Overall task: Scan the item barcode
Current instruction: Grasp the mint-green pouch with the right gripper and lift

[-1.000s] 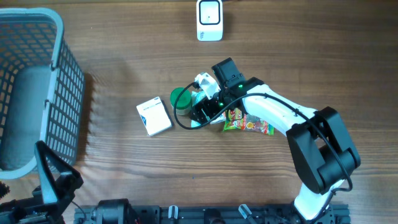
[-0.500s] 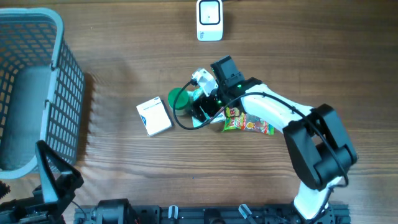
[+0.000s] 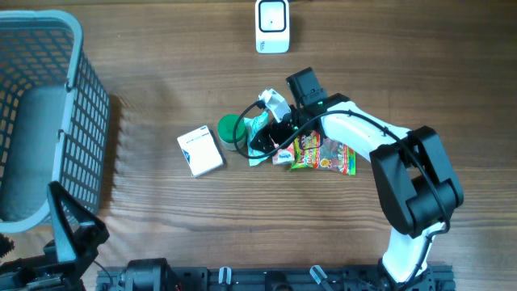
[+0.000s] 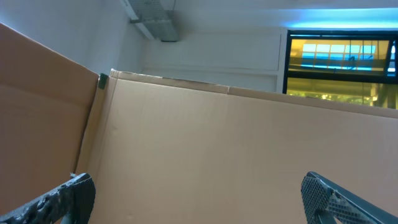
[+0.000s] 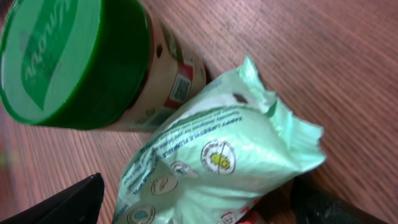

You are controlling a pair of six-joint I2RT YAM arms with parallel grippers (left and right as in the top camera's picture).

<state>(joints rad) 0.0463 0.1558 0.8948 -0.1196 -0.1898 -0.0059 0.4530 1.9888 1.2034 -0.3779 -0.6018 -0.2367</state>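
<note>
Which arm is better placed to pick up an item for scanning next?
Right. The right arm has its open jaws straddling the pale green pouch beside the green-lidded jar. The left arm sits at the table's near-left corner, its camera facing cardboard, a window and the ceiling.

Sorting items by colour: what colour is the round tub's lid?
Green. The lid shows best in the right wrist view.

We read this as a mock shop checkout in a lab: wood surface [image 3: 161, 218] w/ barcode scanner [image 3: 272, 26], shopping basket [image 3: 79, 89], grocery pkgs [image 3: 327, 158]; cardboard partitions [image 4: 217, 155], ceiling duct [image 4: 152, 18].
</note>
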